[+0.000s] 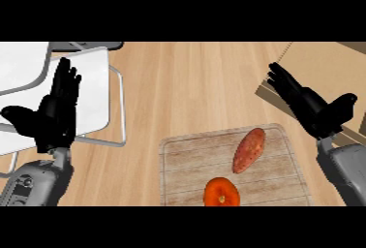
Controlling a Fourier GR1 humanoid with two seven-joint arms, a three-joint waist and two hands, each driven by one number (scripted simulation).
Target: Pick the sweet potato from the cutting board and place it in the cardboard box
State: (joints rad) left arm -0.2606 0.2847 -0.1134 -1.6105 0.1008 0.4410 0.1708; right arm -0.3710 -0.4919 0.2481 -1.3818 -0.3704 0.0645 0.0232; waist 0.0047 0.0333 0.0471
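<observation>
Where wood-grain cutting board [186,169] lies, oblong sweet potato [249,150] rests.

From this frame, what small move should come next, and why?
Probably lower the right hand down-left toward the sweet potato. Both hands are open and hold nothing; the sweet potato lies untouched on the cutting board, beside a tomato, and the right hand is the nearer one, by the cardboard box.

Counter [178,87] with cutting board [186,169], cardboard box [322,63]
</observation>
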